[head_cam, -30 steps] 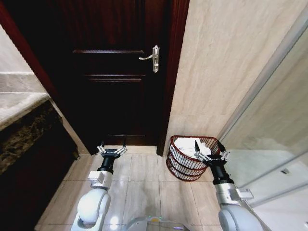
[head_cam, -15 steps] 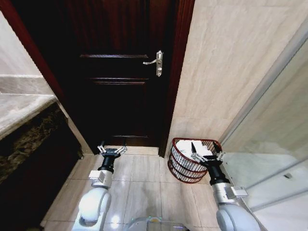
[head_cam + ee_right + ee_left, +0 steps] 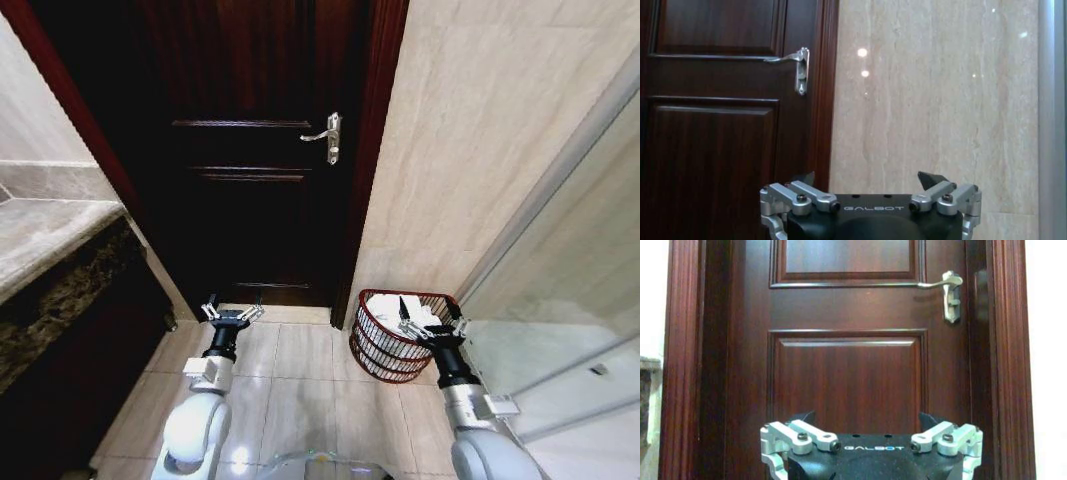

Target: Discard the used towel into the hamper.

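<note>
From my head cam the hamper (image 3: pixel 397 335) sits on the tiled floor (image 3: pixel 300 370), tucked in the corner where the door frame meets the beige wall (image 3: pixel 470 150), with the white towel (image 3: pixel 392 312) lying inside it. My right tool (image 3: pixel 430 312) hangs just over the hamper's near rim, fingers spread wide, gripping nothing. My left tool (image 3: pixel 232 305) is parked low in front of the dark wooden door (image 3: pixel 250 150), also wide open and empty. The silver door handle (image 3: pixel 327 136) is well above both.
</note>
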Controlling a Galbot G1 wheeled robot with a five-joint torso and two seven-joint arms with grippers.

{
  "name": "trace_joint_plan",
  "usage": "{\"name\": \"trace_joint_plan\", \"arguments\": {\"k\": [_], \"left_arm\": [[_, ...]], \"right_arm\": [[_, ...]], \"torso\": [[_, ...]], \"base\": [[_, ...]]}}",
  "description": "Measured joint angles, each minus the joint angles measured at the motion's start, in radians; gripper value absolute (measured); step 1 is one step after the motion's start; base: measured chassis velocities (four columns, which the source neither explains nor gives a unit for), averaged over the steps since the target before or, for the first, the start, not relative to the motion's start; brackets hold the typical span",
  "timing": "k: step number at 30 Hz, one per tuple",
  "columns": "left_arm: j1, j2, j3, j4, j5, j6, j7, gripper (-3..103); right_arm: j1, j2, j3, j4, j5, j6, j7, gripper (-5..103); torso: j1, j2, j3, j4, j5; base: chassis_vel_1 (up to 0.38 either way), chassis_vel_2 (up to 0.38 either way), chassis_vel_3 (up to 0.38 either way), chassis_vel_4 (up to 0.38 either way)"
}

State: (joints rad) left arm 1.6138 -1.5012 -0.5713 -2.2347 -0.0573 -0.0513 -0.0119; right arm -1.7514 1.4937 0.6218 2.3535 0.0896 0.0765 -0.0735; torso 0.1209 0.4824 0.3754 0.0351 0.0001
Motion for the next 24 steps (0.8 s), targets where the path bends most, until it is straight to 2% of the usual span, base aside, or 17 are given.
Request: {"name": "trace_joint_plan", "arguments": {"k": [4,24], "left_arm": [[-0.011,0.006,0.001,0.016,0.018,-0.011,-0.001,100],[-0.022,0.014,0.001,0.033,0.004,-0.013,0.001,100]], "right_arm": [[0.007,0.005,-0.001,-0.002,-0.001,-0.013,0.011,100],[0.026,0.004,-0.012,0.011,-0.045,-0.081,0.033,100]], "torso": [[0.001,0.002,0.001,0.0,-0.0001],[-0.001,-0.004,-0.003,0.0,-0.0001]], "base": [[0.0,0.0,0.0,0.0],[0.0,0.0,0.0,0.0]]}}
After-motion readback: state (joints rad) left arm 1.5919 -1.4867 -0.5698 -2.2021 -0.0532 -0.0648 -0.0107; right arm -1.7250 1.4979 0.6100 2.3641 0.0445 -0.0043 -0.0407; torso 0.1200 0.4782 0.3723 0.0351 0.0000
